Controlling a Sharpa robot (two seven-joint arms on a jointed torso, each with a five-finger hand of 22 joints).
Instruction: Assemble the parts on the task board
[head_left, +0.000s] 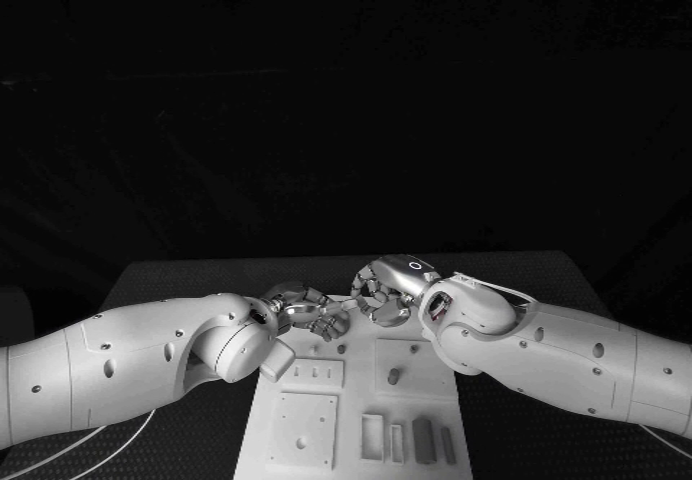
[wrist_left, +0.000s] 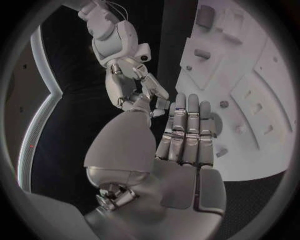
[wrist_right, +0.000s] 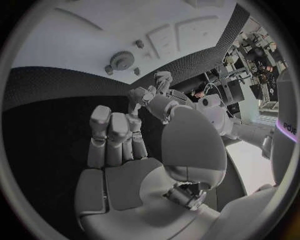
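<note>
Ahead of me lies a dark textured surface (head_left: 188, 275), and beyond its far edge everything falls into blackness. Off to one side, a cluttered corner with shelving and equipment (wrist_right: 256, 55) stands in brighter light.

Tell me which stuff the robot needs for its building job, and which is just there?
For the job:
task board
small parts on the board
gear on the board
left hand
right hand

Just there:
black table
</note>
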